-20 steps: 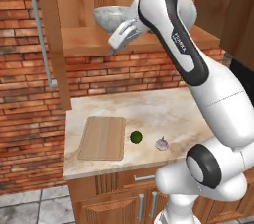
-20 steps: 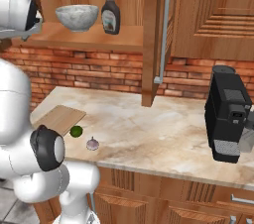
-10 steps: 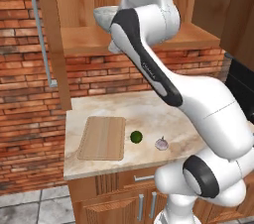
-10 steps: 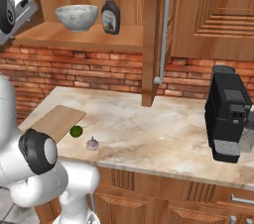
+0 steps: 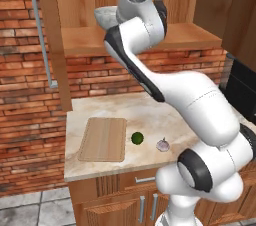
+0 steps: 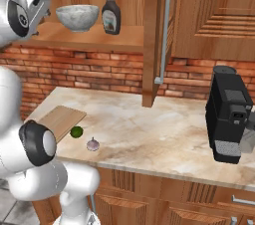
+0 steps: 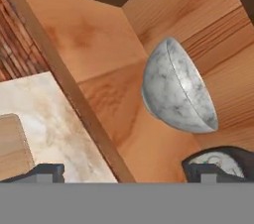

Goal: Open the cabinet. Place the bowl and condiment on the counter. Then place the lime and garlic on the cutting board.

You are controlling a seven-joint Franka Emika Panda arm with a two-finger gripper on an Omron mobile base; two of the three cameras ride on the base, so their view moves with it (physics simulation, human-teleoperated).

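Observation:
The cabinet (image 6: 151,45) stands open, its doors (image 5: 54,45) swung out. On its shelf sit the white speckled bowl (image 6: 77,17) and the dark condiment (image 6: 111,13) bottle beside it. My gripper (image 6: 44,7) hangs open at shelf height, just left of the bowl and apart from it. In the hand view the bowl (image 7: 178,89) lies ahead between the wide-open fingertips (image 7: 47,171), with the condiment (image 7: 218,158) at the lower right. On the counter (image 5: 150,115) lie the cutting board (image 5: 103,139), the lime (image 5: 137,137) and the garlic (image 5: 162,144), both off the board.
A black coffee machine (image 6: 231,114) stands on the right of the counter. A brick wall backs the worktop. The open right door with its grey bar handle (image 6: 162,35) juts out over the counter's middle. Low cabinets sit under the counter edge.
The arm has shifted its hand slightly at shelf height, ending close to the bowl. The jaws stayed open. Nothing on the counter or shelf has moved.

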